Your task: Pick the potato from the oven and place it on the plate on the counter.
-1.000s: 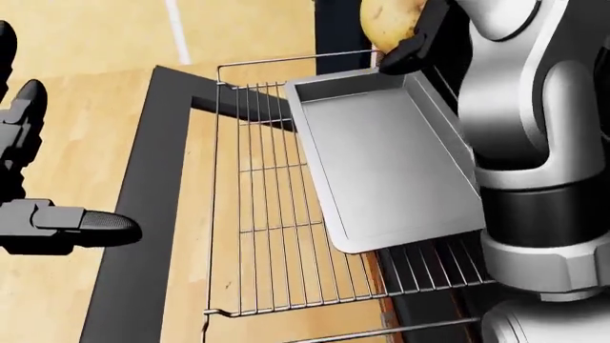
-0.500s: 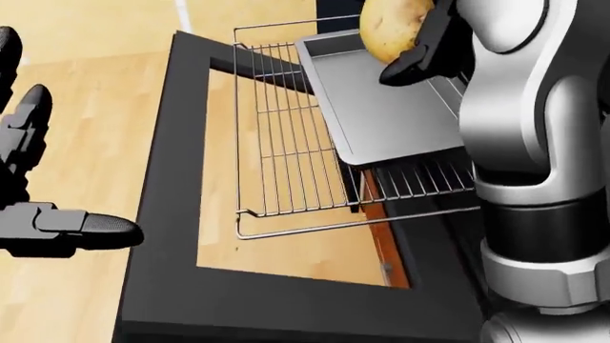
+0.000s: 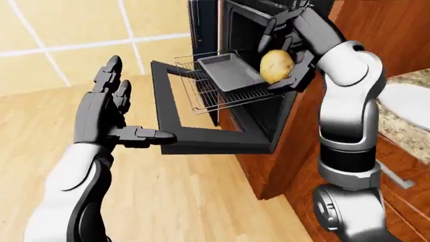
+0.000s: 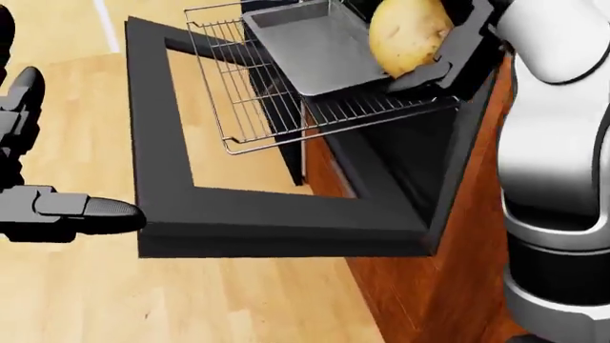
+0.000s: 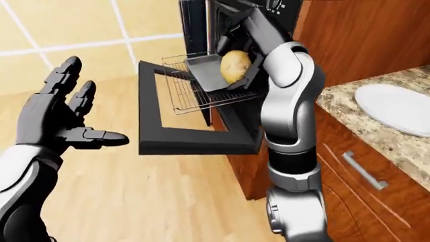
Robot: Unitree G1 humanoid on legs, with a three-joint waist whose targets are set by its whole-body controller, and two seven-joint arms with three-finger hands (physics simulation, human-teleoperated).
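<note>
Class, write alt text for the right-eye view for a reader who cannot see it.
The robot's right hand holds a potato above a metal tray on the pulled-out oven rack. Its left hand hangs open at left, and a white plate sits on the granite counter at right.

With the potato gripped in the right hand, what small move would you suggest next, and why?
Probably swing the right hand rightward toward the plate. The potato is already held clear above the tray, and the plate sits on the counter to the view's right, with nothing on it.
</note>
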